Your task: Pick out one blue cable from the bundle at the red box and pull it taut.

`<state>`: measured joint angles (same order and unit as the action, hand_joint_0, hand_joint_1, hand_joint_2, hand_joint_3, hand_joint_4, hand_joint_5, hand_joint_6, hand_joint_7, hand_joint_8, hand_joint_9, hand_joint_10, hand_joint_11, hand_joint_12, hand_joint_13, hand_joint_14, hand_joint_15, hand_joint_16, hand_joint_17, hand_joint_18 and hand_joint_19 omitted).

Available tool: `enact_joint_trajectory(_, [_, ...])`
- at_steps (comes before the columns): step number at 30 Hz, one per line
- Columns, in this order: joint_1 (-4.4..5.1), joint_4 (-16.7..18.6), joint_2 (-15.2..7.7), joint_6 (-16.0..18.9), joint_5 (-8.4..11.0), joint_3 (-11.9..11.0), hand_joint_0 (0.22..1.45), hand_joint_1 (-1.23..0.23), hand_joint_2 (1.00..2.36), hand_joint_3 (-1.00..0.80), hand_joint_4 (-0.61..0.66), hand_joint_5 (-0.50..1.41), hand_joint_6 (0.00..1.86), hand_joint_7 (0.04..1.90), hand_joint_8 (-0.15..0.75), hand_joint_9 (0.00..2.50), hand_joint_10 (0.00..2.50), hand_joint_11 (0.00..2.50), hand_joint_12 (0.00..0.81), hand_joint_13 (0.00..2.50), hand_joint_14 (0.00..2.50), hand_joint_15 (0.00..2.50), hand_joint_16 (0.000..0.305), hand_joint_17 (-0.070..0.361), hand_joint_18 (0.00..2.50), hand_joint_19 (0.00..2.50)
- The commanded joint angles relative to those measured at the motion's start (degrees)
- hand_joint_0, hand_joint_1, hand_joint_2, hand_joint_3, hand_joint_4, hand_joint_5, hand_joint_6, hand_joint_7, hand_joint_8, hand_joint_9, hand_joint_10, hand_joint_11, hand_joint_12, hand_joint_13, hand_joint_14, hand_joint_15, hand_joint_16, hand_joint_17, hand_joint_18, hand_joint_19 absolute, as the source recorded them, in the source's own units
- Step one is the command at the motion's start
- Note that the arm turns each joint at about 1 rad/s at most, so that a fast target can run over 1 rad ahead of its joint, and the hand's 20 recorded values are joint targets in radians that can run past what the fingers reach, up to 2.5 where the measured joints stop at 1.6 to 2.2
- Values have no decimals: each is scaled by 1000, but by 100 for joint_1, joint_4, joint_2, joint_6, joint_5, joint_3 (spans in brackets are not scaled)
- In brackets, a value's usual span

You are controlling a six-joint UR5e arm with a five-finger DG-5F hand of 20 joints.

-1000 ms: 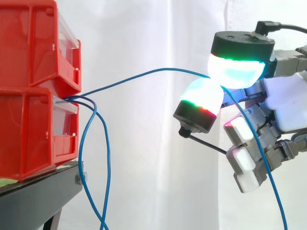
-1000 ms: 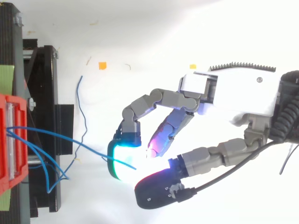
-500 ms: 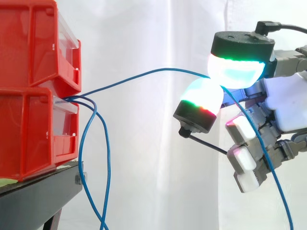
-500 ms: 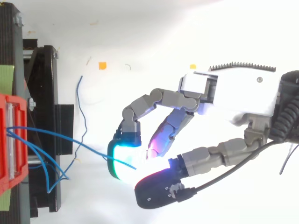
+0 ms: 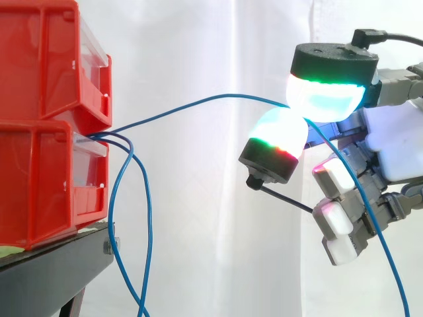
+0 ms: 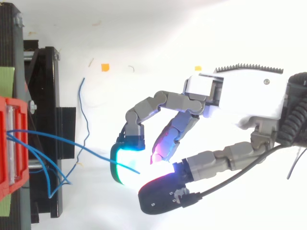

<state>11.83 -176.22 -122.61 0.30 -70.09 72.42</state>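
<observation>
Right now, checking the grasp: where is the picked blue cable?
In the side view the blue cable arcs from the red bins at left to the hand at right, pinched between its pads.

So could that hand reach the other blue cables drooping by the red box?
Probably: the way to those loops looks free, but the hand is pinching one cable and must let go first.

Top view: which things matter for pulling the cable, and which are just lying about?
Job:
hand, pinching one blue cable
other cables, hanging slack
red bins

Lying about:
orange scrap
yellow scrap
black stand, only carrying the bins
</observation>
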Motion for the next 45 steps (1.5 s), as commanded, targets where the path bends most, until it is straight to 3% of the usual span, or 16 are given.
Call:
enact_joint_trajectory(1, [3, 0, 0, -4, 4, 0, 611, -896, 1002, 39, -166, -43, 850, 1126, 308, 1181, 14, 434, 374, 1028, 15, 465, 51, 115, 850, 346])
enact_joint_trajectory(45, [3, 0, 0, -4, 4, 0, 614, -888, 1002, 46, -178, -44, 858, 1095, 312, 1200, 14, 442, 378, 1034, 15, 468, 51, 115, 861, 355])
